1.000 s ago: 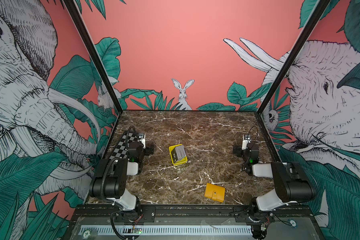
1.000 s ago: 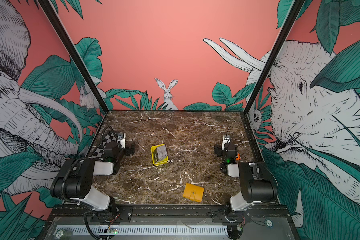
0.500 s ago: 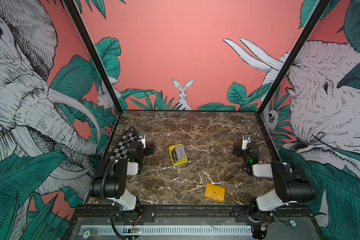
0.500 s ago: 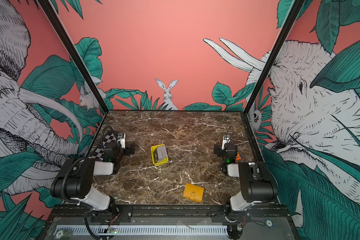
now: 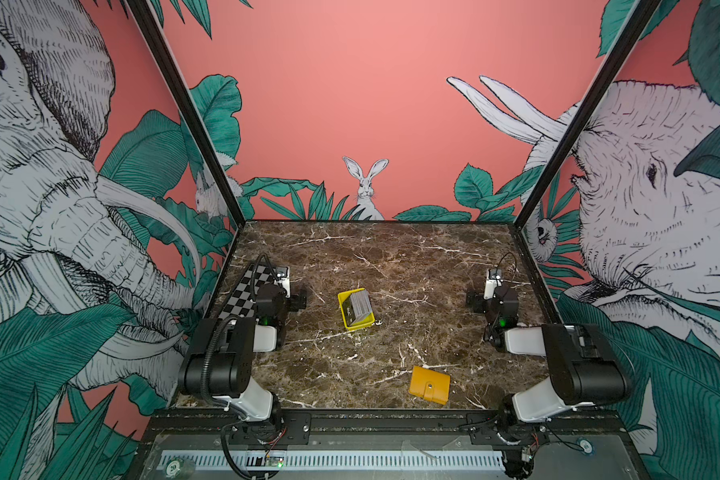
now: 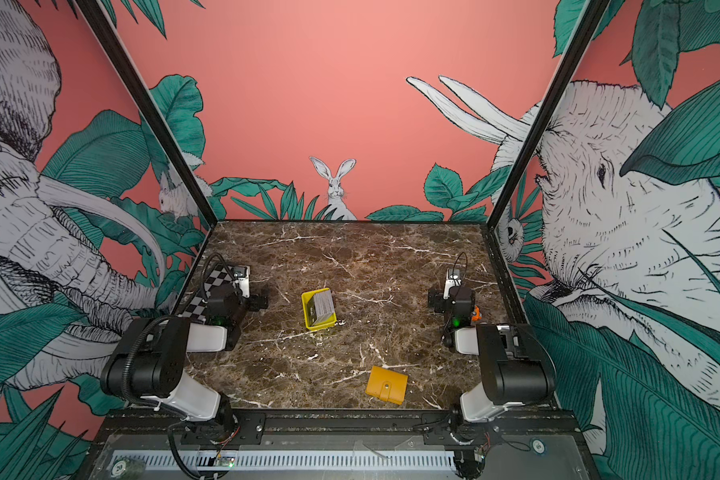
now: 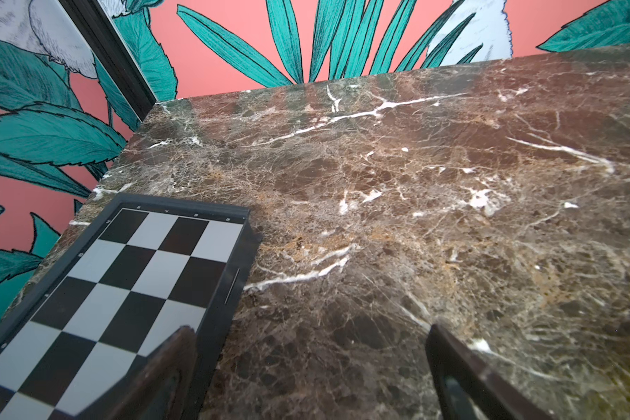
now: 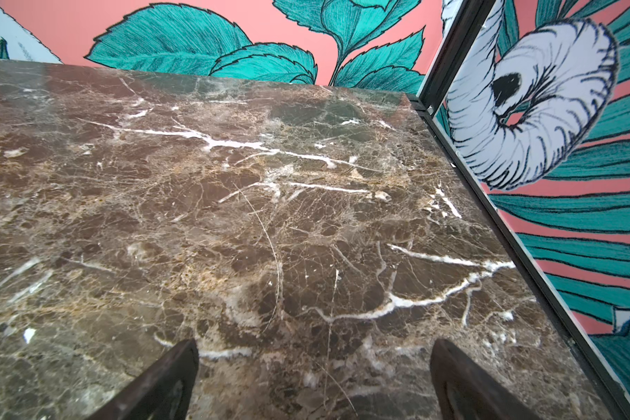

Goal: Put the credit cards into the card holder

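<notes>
The credit cards [image 5: 361, 302] [image 6: 324, 302] form a grey-backed stack that leans inside a bright yellow open tray [image 5: 360, 326] [image 6: 321, 326] at mid-table. The card holder [image 5: 429, 384] [image 6: 386, 384], an orange-yellow wallet snapped shut, lies flat near the front edge, right of centre. My left gripper [image 5: 294, 298] [image 7: 310, 329] rests low at the table's left, open, with only bare marble between its fingers. My right gripper [image 5: 476, 300] [image 8: 314, 343] rests low at the right, also open and empty. Both are well apart from the cards and the holder, and neither wrist view shows them.
A black-and-white checkerboard plate [image 5: 242, 297] [image 7: 124, 283] lies along the left edge beside and under the left gripper. Printed walls with black corner posts [image 8: 451, 120] close the table on three sides. Brown marble [image 5: 391, 257] stretches behind the tray.
</notes>
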`<state>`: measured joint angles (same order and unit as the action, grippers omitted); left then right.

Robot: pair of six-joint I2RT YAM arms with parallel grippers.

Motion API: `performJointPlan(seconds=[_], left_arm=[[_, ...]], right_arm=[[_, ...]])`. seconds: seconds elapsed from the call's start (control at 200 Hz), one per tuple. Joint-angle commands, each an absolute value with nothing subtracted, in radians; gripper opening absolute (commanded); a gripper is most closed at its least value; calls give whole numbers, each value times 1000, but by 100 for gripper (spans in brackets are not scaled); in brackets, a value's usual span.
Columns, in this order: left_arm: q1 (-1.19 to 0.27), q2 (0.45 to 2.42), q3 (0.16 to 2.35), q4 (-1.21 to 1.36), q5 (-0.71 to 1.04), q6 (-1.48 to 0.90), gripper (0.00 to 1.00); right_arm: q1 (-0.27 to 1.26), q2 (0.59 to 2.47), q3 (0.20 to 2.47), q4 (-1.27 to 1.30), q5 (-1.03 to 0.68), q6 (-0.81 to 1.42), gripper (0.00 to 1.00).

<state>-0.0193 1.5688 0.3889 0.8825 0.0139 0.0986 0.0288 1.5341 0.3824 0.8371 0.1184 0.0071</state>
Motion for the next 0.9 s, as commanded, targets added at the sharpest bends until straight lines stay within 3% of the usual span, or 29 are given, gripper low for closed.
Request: performJointPlan(seconds=[0.0, 0.39, 0.585, 0.79, 0.895], left_arm=[[-21, 1533, 374, 925, 9, 106, 99], [-24, 1415, 365, 831, -10, 99, 99], [-62, 1273, 411, 622, -55, 92, 99], [-149, 1108, 464, 408, -68, 34, 99], [-188, 1024, 483, 298, -58, -37, 99]], right_arm=[[27, 1518, 366, 902, 121, 7, 98], [28, 1410, 355, 830, 133, 10, 98], [31, 1273, 415, 583, 134, 41, 98], [48, 1167, 562, 218, 181, 230, 98], [68, 1117, 581, 156, 163, 249, 98]])
